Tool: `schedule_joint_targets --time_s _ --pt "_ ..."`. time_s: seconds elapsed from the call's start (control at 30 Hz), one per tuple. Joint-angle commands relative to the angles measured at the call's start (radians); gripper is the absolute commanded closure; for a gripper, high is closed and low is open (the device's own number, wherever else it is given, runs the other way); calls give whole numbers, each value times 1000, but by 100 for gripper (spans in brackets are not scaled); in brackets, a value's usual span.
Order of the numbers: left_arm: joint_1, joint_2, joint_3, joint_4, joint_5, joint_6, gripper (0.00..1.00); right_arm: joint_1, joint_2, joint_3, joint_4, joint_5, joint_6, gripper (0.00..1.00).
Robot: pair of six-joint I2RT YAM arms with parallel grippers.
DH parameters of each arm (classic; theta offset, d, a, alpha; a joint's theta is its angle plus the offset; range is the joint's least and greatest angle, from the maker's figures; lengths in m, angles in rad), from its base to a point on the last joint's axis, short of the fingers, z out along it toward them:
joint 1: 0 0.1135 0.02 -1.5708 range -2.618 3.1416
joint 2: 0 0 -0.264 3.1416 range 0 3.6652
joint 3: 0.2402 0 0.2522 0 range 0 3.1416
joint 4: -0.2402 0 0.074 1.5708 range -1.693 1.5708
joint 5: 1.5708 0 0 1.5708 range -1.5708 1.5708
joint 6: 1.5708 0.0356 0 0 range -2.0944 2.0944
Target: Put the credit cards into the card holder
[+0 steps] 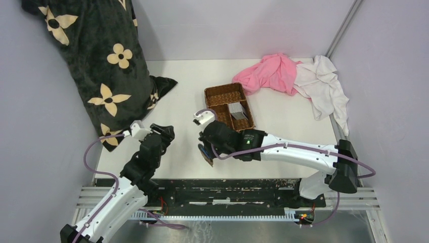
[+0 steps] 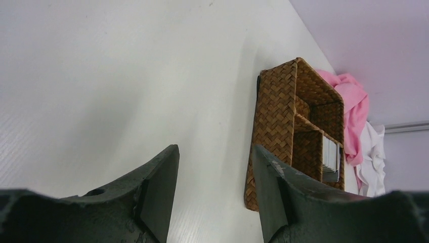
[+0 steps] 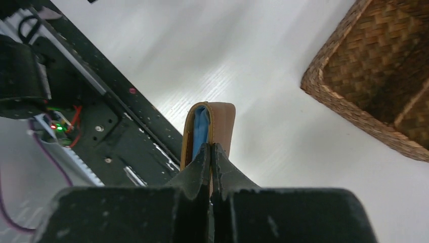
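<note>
Your left tool (image 2: 215,152) hangs wide and empty over the bench (image 2: 101,76). Ahead of it, credit cards (image 2: 331,159) stand in a compartment of the basket (image 2: 283,111). Your right tool (image 3: 210,148) is clamped on the card holder (image 3: 223,119), which has something blue tucked inside. The step in hand looks like setting down the card holder, so lower it squarely.

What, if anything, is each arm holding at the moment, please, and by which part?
The right gripper pinches the brown card holder by one edge, jaws shut on it; the left gripper stands open, holding nothing.
</note>
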Motion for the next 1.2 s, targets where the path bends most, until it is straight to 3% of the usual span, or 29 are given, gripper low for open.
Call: schedule_joint_targets --time_s 0.0,0.23,0.5,0.9,1.07,1.17 --pt "-3 1 -14 35 -32 -25 38 -109 -24 -81 217 -302 118 99" --pt "-4 24 -39 121 -12 27 41 -228 89 -196 487 -545 251 99" --pt "-4 50 -79 256 44 118 49 -326 241 -202 641 -687 341 99" --pt "-6 238 -121 444 86 160 49 -414 370 -82 460 -595 183 98" --pt "-7 323 -134 535 96 166 48 -417 414 6 352 -506 84 66" --pt "-6 377 -135 570 99 167 47 -416 413 57 294 -450 31 56"
